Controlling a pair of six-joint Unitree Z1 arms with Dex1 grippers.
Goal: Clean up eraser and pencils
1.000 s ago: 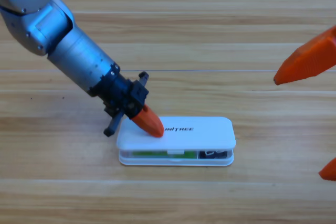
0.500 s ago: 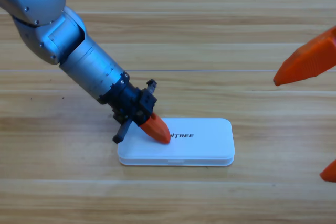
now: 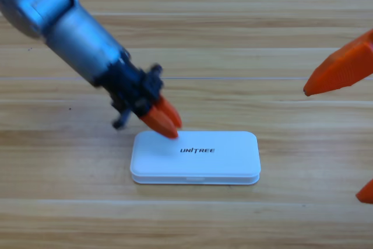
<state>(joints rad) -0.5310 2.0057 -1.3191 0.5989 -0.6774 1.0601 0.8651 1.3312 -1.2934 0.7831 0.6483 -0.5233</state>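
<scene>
Pencils and eraser cannot be seen, likely shut inside the hard, light, smooth white case (image 3: 195, 158) on the tabletop (image 3: 233, 21), best held by its long edges, while the left gripper (image 3: 165, 121), nearly closed and empty, is held by the case's top-left corner.

The only readable text is the brand name "UNITREE", printed in dark capital letters on the closed lid of the white case (image 3: 195, 157). It sits a little above the lid's middle and reads upright, left to right. No other words, numbers or signs can be read on anything else in view.
</scene>
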